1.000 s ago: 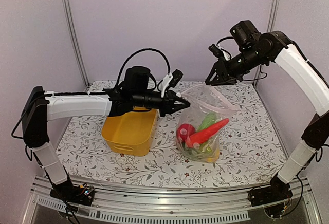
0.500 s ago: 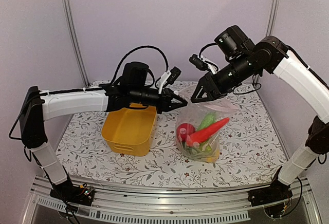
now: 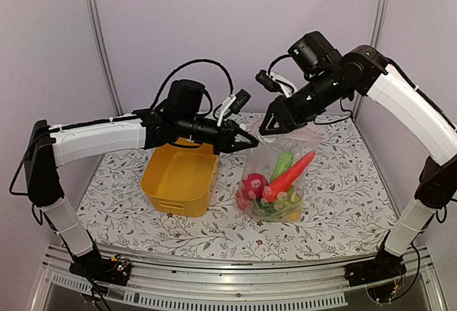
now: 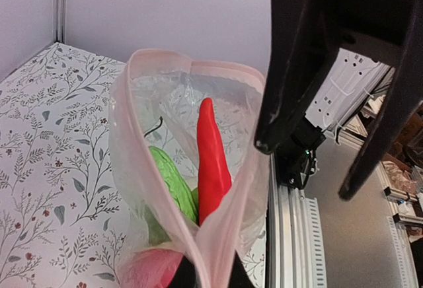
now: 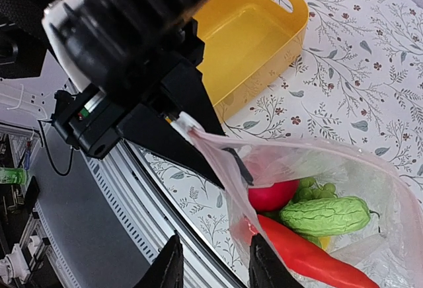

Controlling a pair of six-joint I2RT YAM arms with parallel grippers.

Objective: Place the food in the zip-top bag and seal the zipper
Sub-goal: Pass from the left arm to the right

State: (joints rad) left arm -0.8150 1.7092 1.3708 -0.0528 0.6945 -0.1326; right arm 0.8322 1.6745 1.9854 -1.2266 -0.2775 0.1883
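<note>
Right now your left gripper (image 3: 253,142) pinches the rim of the zip-top bag (image 3: 303,147), crowding your right gripper (image 3: 265,131), spread empty just beside it, with the yellow basket (image 3: 175,200) close by.

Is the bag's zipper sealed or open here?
Open. In the left wrist view the zipper strips gape apart along the zip-top bag mouth, showing the food inside.

We note white shells on the long links of the left arm (image 3: 100,138) and right arm (image 3: 414,115), black at every joint. Above the yellow basket (image 3: 175,200), a black cable (image 3: 193,63) loops off the left wrist (white fitting (image 3: 228,106) beside it). The left gripper (image 3: 253,143) and right gripper (image 3: 265,130) are matte black, wedge-fingered.
</note>
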